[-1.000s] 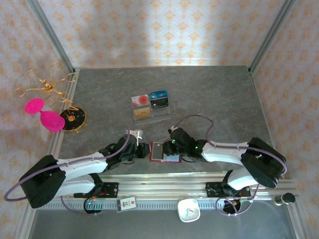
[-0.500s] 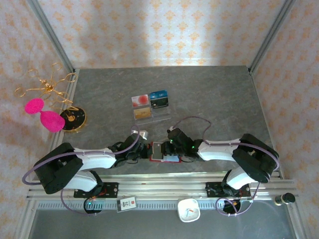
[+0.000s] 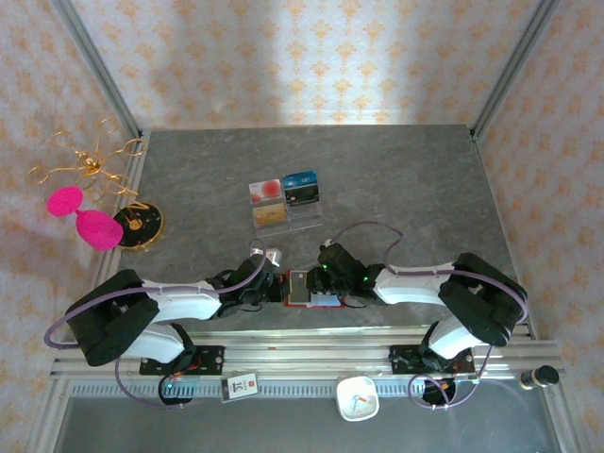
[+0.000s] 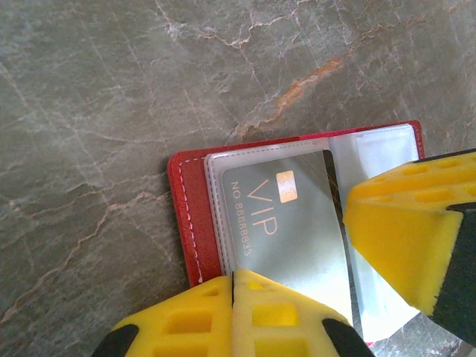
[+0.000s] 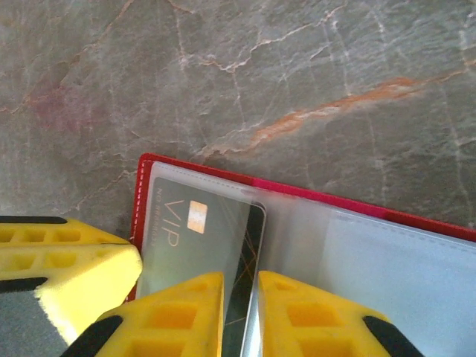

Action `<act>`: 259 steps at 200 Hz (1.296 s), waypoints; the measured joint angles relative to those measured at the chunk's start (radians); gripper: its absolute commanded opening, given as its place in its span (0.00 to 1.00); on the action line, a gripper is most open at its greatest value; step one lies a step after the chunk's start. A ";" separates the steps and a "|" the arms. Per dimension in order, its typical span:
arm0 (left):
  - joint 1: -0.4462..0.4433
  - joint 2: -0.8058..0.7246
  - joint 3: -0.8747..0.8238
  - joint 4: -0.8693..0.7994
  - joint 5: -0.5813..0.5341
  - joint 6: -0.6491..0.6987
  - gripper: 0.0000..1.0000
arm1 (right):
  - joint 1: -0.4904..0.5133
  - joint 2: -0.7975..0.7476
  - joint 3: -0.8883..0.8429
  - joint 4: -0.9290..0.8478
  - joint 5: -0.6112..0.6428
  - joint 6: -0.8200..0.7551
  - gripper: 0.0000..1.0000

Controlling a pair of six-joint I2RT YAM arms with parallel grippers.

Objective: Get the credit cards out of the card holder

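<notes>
Left arm: reaches in low from the left; the left tool (image 3: 274, 286) sits at the left edge of the card holder (image 3: 311, 302).
Left tool: yellow pads (image 4: 186, 320) pressed together with no gap; I cannot tell if they pinch the red edge.
Right arm: reaches in low from the right, elbow bent.
Right tool (image 5: 239, 288): narrow, closed on the credit card's dark right edge.
Card holder: open flat on the table (image 3: 425, 189), near the front, between both tools.
Credit card (image 4: 286, 223): grey, in the left clear sleeve.
Wrist views: "VIP" letters, gold chip.
Top view: clear stand (image 3: 288, 219) farther back.
Change: left arm has moved closer since a second ago; card holder stayed put.
</notes>
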 measured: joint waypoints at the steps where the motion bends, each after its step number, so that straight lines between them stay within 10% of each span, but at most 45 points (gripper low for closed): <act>1: 0.000 0.000 0.000 0.000 0.000 0.000 0.00 | 0.000 0.000 0.000 0.000 0.000 0.000 0.19; 87: 0.000 0.013 0.000 0.011 0.003 0.000 0.00 | -0.014 0.032 -0.004 0.022 -0.045 0.005 0.00; 198: 0.010 -0.063 -0.034 -0.004 0.011 0.003 0.05 | -0.012 -0.051 -0.050 -0.023 0.007 0.026 0.00; 218: 0.006 -0.122 -0.032 -0.014 0.008 0.003 0.09 | -0.012 -0.068 -0.052 -0.033 0.012 0.025 0.22; 259: -0.023 -0.092 0.024 -0.015 0.008 0.018 0.08 | -0.012 -0.101 -0.052 -0.041 0.014 0.013 0.24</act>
